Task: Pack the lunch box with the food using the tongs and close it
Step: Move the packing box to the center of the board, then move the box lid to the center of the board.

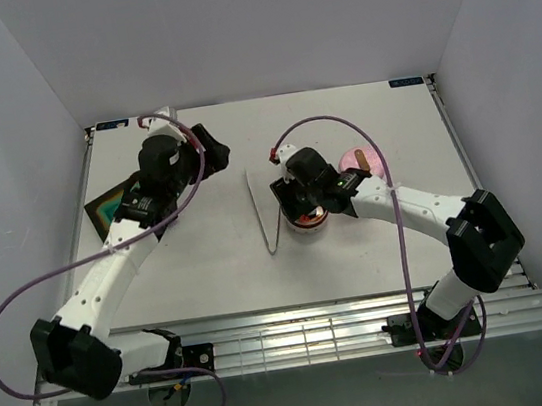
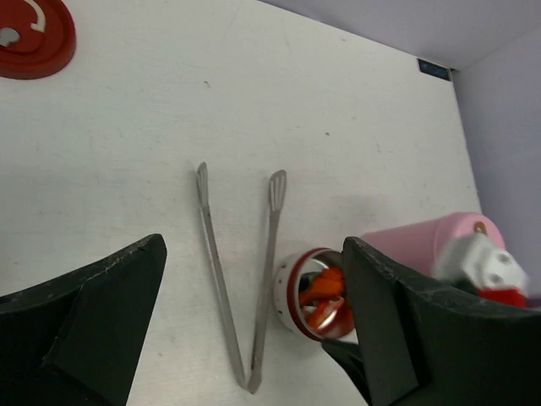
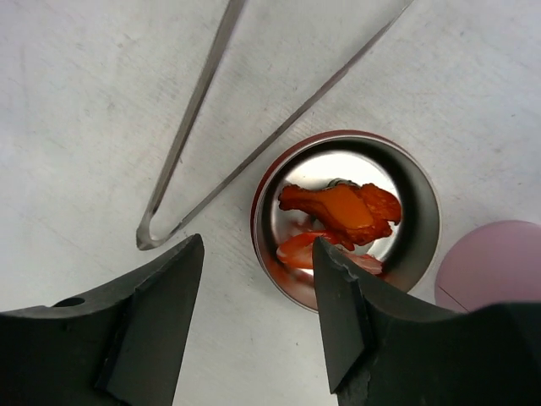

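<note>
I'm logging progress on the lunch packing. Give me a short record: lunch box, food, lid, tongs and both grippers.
lunch box: round, open
food: orange pieces inside the lunch box
lid: red, off, lying apart on the table
tongs: flat on the table beside the lunch box, in neither gripper
left gripper: open, empty
right gripper: open, empty, above the lunch box

No legible text or labels anywhere.
</note>
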`<state>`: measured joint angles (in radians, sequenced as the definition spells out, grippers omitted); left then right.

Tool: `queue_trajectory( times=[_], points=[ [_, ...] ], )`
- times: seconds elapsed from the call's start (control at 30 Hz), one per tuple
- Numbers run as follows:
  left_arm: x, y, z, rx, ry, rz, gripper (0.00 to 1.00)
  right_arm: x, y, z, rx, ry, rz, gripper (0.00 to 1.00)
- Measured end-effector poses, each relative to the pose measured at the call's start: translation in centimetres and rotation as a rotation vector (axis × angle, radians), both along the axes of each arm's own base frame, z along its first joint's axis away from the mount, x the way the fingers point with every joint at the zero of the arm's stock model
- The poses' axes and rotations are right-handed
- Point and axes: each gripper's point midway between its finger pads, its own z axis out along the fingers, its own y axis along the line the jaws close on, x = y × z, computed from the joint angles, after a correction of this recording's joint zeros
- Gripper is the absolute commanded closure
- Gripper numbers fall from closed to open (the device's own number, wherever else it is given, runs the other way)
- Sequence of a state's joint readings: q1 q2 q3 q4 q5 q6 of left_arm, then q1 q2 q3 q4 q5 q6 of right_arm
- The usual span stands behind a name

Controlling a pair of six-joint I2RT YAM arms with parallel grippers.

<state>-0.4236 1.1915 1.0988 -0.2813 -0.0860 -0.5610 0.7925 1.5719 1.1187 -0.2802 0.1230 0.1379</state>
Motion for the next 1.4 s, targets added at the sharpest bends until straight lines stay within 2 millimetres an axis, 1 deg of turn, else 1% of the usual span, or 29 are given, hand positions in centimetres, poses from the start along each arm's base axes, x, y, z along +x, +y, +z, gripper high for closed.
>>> queue_trajectory(
  times=[0.1,0.13,0.17,0.23,0.27,0.33,0.37,0.4,0.47,0.53,0.57,0.63,0.67,0.77,0.87,0.93,1.03,1.13,1.27,1.4],
  points=[
    [3.9,0.8,-0.6,0.068,0.032,0.023,0.06,-0.3,-0.4,2.7,0.036,-0.027,-0.001,0.41],
    [5.3,1.3,-0.6,0.083,0.035,0.025,0.09,-0.7,-0.8,3.9,0.054,-0.037,-0.002,0.41],
    [6.9,1.9,-1.0,0.098,0.049,0.029,0.16,-1.2,-1.0,4.9,0.078,-0.044,0.0,0.41],
    [10.5,3.4,-1.5,0.129,0.078,0.039,0.2,-2.3,-1.4,7.2,0.145,-0.069,0.011,0.41],
    [12.7,4.3,-2.0,0.149,0.089,0.047,0.2,-3.4,-1.9,8.4,0.195,-0.085,0.021,0.42],
    [16.4,6.0,-3.7,0.202,0.115,0.066,0.2,-5.3,-2.8,9.9,0.261,-0.102,0.041,0.42],
    [17.7,6.9,-5.0,0.236,0.134,0.075,0.2,-6.2,-3.2,10.5,0.295,-0.113,0.052,0.41],
    [18.5,7.8,-6.7,0.275,0.163,0.084,0.2,-7.1,-3.7,11.0,0.321,-0.123,0.063,0.41],
    [19.4,9.2,-9.6,0.337,0.224,0.098,0.23,-8.5,-4.3,11.8,0.363,-0.14,0.086,0.41],
    [20.0,10.3,-12.5,0.368,0.29,0.107,0.29,-9.3,-4.9,12.2,0.389,-0.158,0.098,0.41],
    [20.2,10.8,-14.1,0.375,0.324,0.11,0.3,-9.6,-5.2,12.3,0.397,-0.165,0.102,0.41],
    [20.3,12.1,-16.2,0.389,0.376,0.129,0.32,-10.1,-5.6,12.7,0.407,-0.183,0.106,0.41],
    [20.4,12.9,-16.9,0.396,0.394,0.145,0.34,-10.3,-5.9,12.8,0.412,-0.192,0.109,0.41],
    [21.3,14.7,-17.7,0.415,0.411,0.194,0.41,-10.9,-6.5,12.9,0.422,-0.215,0.117,0.41],
    [22.8,16.0,-17.4,0.411,0.394,0.241,0.41,-11.2,-6.9,12.6,0.417,-0.227,0.124,0.4],
    [23.6,16.5,-17.2,0.392,0.383,0.264,0.42,-11.4,-7.1,12.3,0.409,-0.228,0.128,0.4],
    [24.1,16.9,-17.4,0.351,0.385,0.291,0.42,-11.5,-7.2,11.8,0.396,-0.224,0.132,0.4],
    [24.8,17.4,-18.1,0.307,0.391,0.31,0.42,-11.5,-7.3,11.7,0.389,-0.231,0.138,0.4],
    [25.4,18.9,-20.0,0.257,0.417,0.337,0.43,-11.6,-7.5,11.5,0.383,-0.232,0.141,0.39],
    [25.4,20.5,-22.7,0.226,0.462,0.36,0.44,-11.7,-7.6,11.8,0.39,-0.243,0.142,0.4]
  ],
)
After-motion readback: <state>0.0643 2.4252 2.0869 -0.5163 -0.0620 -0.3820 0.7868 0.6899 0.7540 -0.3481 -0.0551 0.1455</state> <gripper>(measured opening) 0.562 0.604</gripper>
